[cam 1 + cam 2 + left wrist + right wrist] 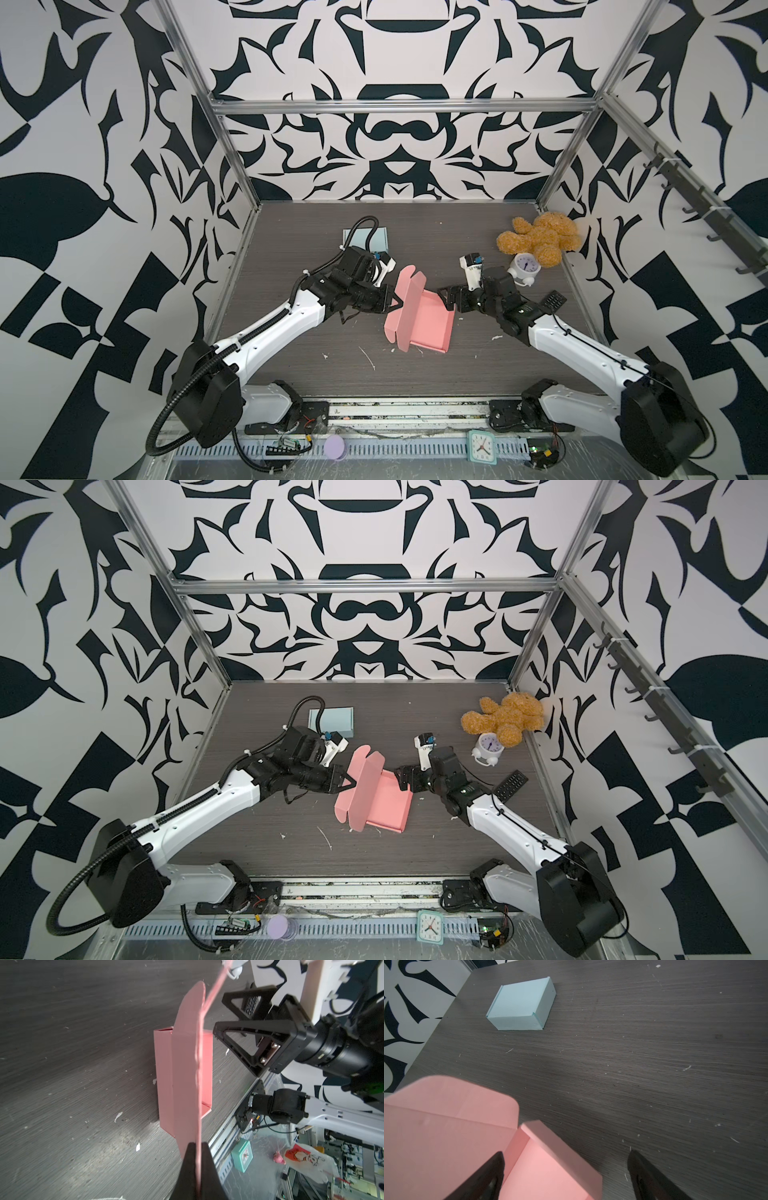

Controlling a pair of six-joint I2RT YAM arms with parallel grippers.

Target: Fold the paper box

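Note:
The pink paper box [428, 324] [382, 804] lies mid-table as an open tray with its walls up. Its lid panel [185, 1076] stands raised on the left side, with rounded flaps at the edge. My left gripper [398, 302] [352, 783] [197, 1145] is shut on the edge of that lid panel; the pink sheet runs between the two black fingers. My right gripper [446, 300] [403, 778] [566, 1153] is open at the tray's far right corner. One finger is over the tray's inside [446, 1136], the other over the table beyond the wall.
A folded light blue box [365, 239] [521, 1005] sits behind the left arm. A brown teddy bear [540, 237], a white alarm clock [524, 270] and a black remote [552, 300] are at the back right. A green clock [482, 446] lies on the front rail.

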